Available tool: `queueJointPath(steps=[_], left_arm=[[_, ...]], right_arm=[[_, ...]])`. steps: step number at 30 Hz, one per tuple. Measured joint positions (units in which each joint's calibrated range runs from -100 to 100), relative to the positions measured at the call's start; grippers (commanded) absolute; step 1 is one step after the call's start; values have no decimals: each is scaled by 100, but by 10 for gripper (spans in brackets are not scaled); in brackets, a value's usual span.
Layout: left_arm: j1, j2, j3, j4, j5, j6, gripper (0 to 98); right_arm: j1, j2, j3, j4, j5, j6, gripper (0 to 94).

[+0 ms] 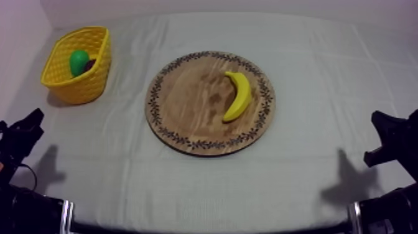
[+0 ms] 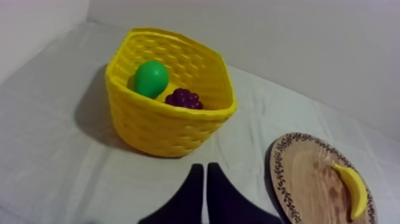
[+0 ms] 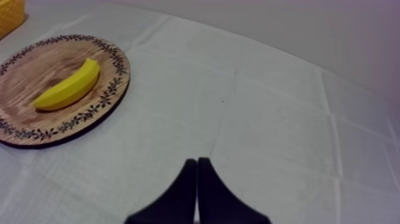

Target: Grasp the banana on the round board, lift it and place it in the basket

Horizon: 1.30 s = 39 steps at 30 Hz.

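Cloth: grey-white, lightly creased, with a pale wall behind the table.
Banana: lies on the right half of the board.
Basket: far left, holds a pear and grapes.
Left gripper: fingers together in a narrow wedge, holding nothing.
Right gripper: the same, well to the right of the board.

The round wooden board lies in the middle of the table. The banana lies on the board's right half, inside the rim. Left of the board and farther back, well apart from it, stands the basket. It holds the pear and, nearer the board, the bunch of grapes.
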Motion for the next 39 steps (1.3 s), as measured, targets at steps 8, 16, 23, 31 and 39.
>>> queueJointPath(steps=[8, 16, 23, 31, 39], left_arm=[[31, 0, 0, -53, -32, -502, 0], [31, 28, 0, -153, -119, -1597, 0], [96, 451, -548, -206, -314, -1747, 0], [326, 1880, -2233, -177, -321, -1232, 0], [769, 3878, -4623, -153, -103, -1158, 0]], right_arm=[[0, 0, 0, 0, -9, 0, 3], [0, 0, 0, 0, -9, 0, 3], [0, 0, 0, 0, -9, 0, 3], [0, 0, 0, 0, -9, 0, 3], [0, 0, 0, 0, -2, 0, 3]])
